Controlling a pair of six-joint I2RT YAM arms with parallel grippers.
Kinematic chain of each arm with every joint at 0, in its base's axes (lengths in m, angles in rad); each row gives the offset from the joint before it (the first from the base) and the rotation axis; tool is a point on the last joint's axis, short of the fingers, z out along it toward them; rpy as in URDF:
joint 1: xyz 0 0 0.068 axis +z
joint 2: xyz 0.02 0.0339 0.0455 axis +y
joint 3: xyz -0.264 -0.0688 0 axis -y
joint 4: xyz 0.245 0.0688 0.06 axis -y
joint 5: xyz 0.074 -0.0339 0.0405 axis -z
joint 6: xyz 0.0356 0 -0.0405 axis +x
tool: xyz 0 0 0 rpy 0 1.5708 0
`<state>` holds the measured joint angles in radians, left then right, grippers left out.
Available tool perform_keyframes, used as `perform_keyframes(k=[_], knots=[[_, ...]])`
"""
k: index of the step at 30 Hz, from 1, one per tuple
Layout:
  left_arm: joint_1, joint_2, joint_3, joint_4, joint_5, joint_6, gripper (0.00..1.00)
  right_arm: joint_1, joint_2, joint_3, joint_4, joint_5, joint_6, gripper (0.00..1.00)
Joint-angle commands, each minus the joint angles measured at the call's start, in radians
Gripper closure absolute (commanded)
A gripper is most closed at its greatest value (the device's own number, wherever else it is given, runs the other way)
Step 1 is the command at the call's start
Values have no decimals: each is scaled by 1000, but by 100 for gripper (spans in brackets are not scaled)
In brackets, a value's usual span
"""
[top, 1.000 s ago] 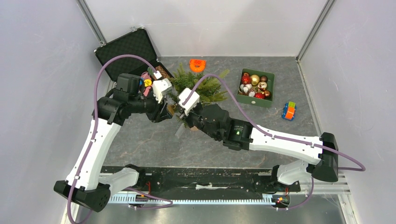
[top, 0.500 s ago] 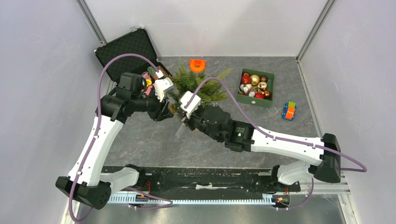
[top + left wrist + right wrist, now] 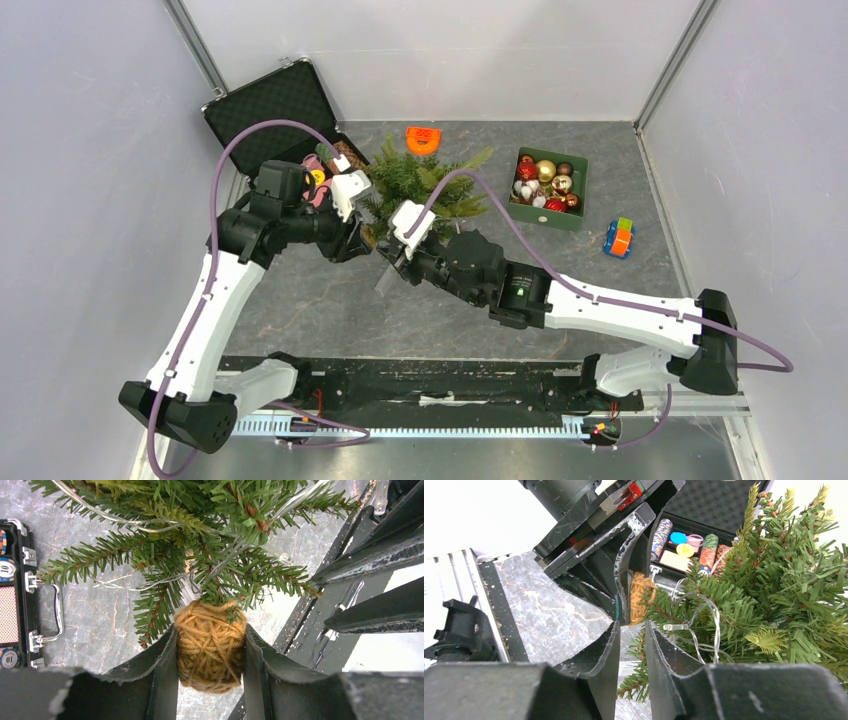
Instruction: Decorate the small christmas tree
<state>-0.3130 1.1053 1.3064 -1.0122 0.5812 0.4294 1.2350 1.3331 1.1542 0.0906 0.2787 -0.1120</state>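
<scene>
We look into a robot test cell in a lab: plain pale panels (image 3: 90, 180) wall in a dark stone-patterned table (image 3: 330, 300), metal frame posts (image 3: 197, 50) rise at 11 and 1 o'clock, and a cabled mounting rail (image 3: 450, 388) runs along 6 o'clock.

Parted fingers (image 3: 606, 652), yarn ball (image 3: 641, 597), small christmas tree (image 3: 774, 595)
</scene>
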Motion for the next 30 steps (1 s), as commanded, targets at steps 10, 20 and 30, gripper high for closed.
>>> perform_keyframes(k=[10,20,30], knots=[[9,-72,-53,83,33,-11,89,6,-93,-63,63,-43,12,64],[9,-81,-61,84,40,-11,65,7,-115,-83,69,-45,14,58],[11,-87,-59,84,34,-6,45,6,-116,-86,70,-55,13,54]])
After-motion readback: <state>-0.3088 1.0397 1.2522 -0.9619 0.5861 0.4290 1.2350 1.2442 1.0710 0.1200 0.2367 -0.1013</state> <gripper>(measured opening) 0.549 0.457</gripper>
